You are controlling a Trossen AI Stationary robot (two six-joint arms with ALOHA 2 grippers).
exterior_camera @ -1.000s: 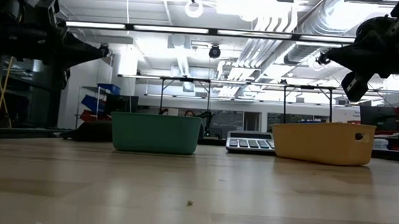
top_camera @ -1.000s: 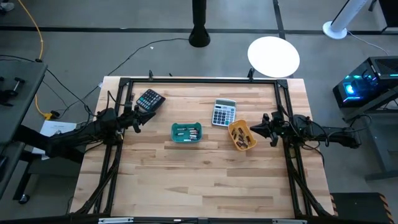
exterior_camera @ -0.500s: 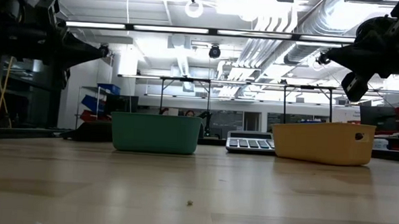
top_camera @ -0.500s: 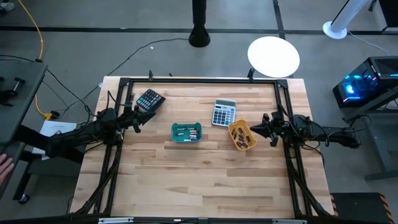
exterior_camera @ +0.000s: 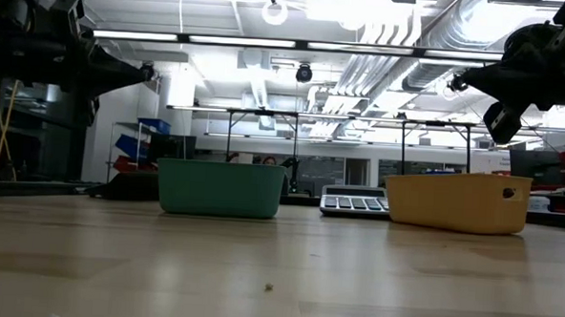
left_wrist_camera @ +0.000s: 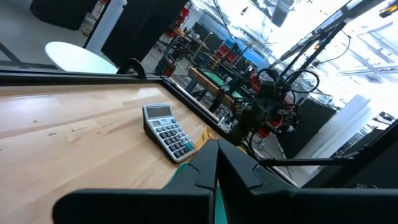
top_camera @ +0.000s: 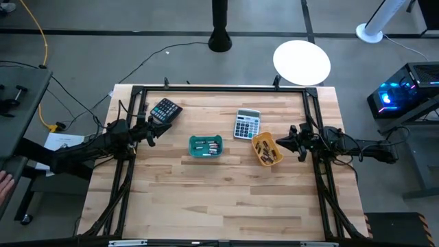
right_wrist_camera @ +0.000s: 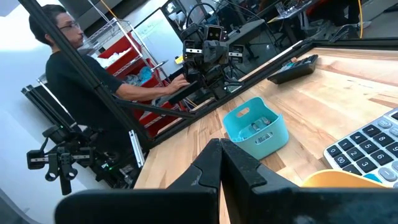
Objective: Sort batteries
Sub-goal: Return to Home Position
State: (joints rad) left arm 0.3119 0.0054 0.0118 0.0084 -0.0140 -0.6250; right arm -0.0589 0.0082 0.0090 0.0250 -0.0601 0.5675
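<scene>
Silvery batteries (top_camera: 206,145) lie in the teal tray (top_camera: 191,146), and brownish batteries (top_camera: 267,151) lie in the yellow tray (top_camera: 259,140). Both trays stand on the table's middle, the yellow one to the right. My left gripper (top_camera: 149,134) hovers shut above the table, left of the teal tray. My right gripper (top_camera: 285,143) hovers shut just right of the yellow tray. In each wrist view the own fingers meet in a thin line: left gripper (left_wrist_camera: 216,146), right gripper (right_wrist_camera: 221,146). In the low view both trays (exterior_camera: 220,187) (exterior_camera: 457,201) hide their contents.
A dark calculator (top_camera: 165,110) lies near the table's far left. A grey calculator (top_camera: 247,124) lies just beyond the yellow tray. Black frame rails (top_camera: 219,88) run along the table's edges. A person (right_wrist_camera: 81,81) sits beyond the left side. Bare wood (top_camera: 219,199) spans the near half.
Both arms have kept still and the trays and batteries have not moved. A person's hand has come into the high view's left edge, off the table.
</scene>
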